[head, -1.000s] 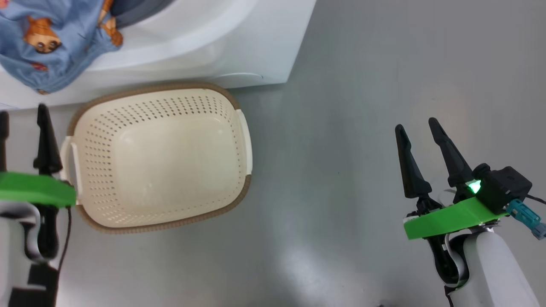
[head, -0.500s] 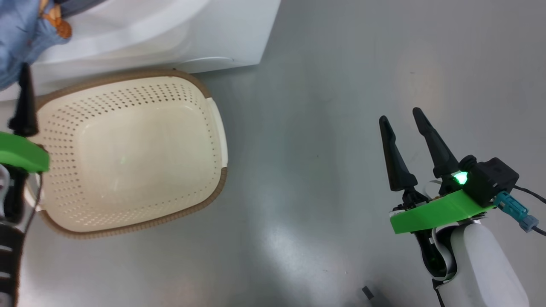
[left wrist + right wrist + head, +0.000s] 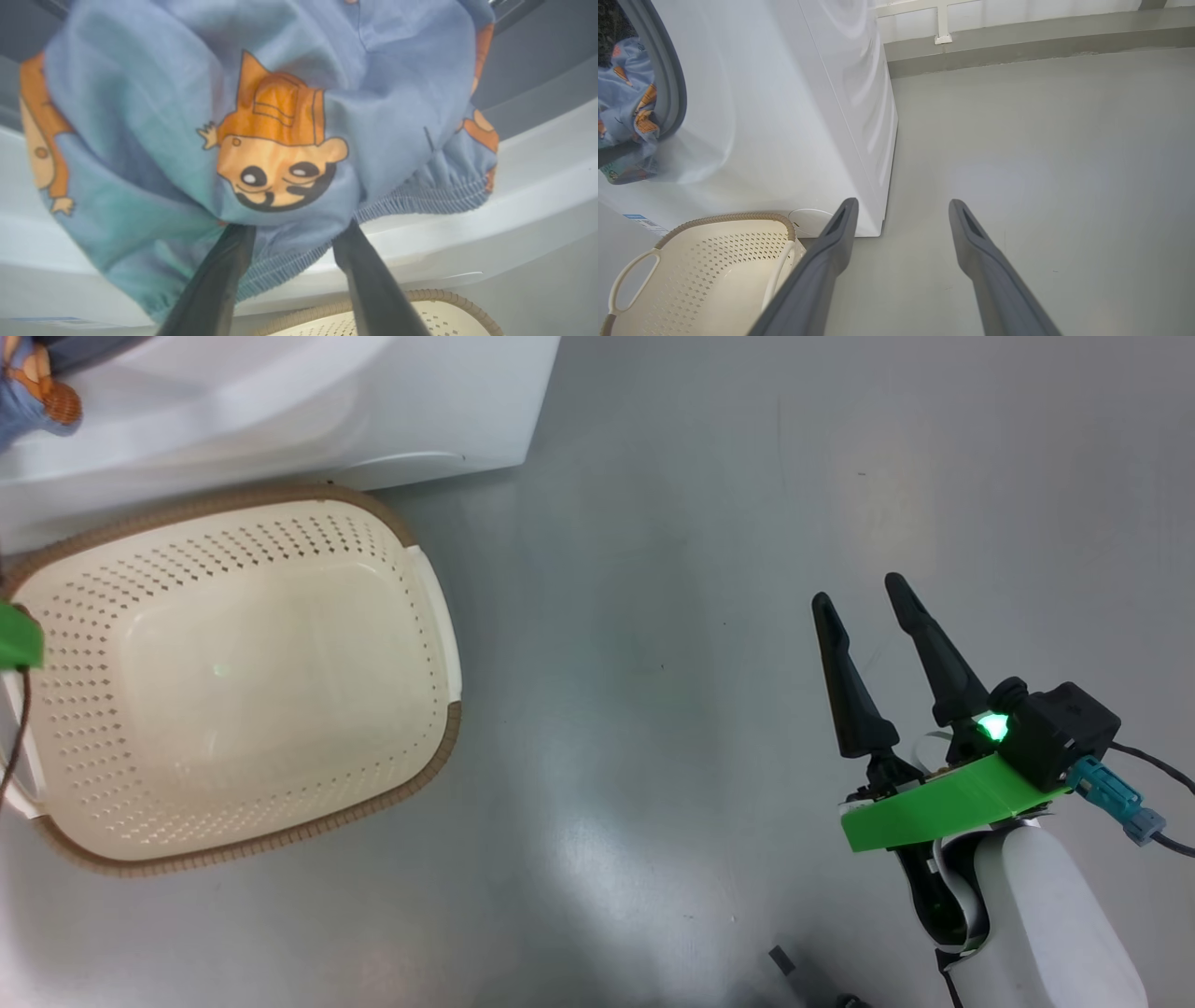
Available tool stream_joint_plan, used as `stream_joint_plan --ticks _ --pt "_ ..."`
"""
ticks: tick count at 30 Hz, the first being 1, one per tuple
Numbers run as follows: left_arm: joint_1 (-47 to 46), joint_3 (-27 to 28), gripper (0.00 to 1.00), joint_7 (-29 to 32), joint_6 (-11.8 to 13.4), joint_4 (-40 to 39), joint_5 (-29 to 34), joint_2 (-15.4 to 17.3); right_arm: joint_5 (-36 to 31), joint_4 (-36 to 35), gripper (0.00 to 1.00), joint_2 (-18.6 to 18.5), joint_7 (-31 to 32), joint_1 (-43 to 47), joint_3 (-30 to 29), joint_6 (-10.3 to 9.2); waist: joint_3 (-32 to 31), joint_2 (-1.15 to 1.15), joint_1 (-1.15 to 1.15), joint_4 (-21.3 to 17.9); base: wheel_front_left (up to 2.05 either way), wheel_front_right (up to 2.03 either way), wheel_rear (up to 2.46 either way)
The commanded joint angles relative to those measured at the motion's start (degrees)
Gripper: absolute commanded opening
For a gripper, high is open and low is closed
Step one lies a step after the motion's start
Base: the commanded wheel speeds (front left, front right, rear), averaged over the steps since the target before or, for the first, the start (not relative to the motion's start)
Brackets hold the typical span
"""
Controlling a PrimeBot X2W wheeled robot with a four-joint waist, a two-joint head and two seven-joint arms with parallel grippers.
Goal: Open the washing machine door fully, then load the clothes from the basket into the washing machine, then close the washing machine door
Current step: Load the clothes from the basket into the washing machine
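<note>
The clothes (image 3: 280, 116), light-blue fabric with cartoon children in orange outfits, hang out of the washing machine (image 3: 784, 116) over its grey gasket (image 3: 672, 84). My left gripper (image 3: 294, 226) has its fingers spread, tips pressed against the lower hem of the hanging fabric. A corner of the clothes (image 3: 28, 383) shows at the head view's top left, and the left arm's green mount (image 3: 14, 635) at its left edge. The cream basket (image 3: 233, 672) sits empty on the floor before the machine. My right gripper (image 3: 864, 588) hovers open over bare floor, right of the basket. The washing machine door is out of view.
Grey floor (image 3: 653, 616) stretches between the basket and my right arm. A low wall ledge (image 3: 1017, 42) runs behind the machine. The machine's front carries a small blue label (image 3: 644, 224) just above the basket's handle (image 3: 630, 275).
The head camera has swung right, so basket and machine slid left in view. My left gripper moved from beside the basket toward the hanging clothes and left the head view's edge. The right gripper stays open.
</note>
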Motion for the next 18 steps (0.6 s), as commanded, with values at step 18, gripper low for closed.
stream_joint_plan --ticks 18 --pt "1.6 9.07 0.0 -0.32 -0.08 -16.87 -1.39 0.16 1.75 -2.02 1.0 0.54 -0.27 -0.93 0.69 0.09 1.03 0.0 0.0 1.54 0.0 0.0 0.0"
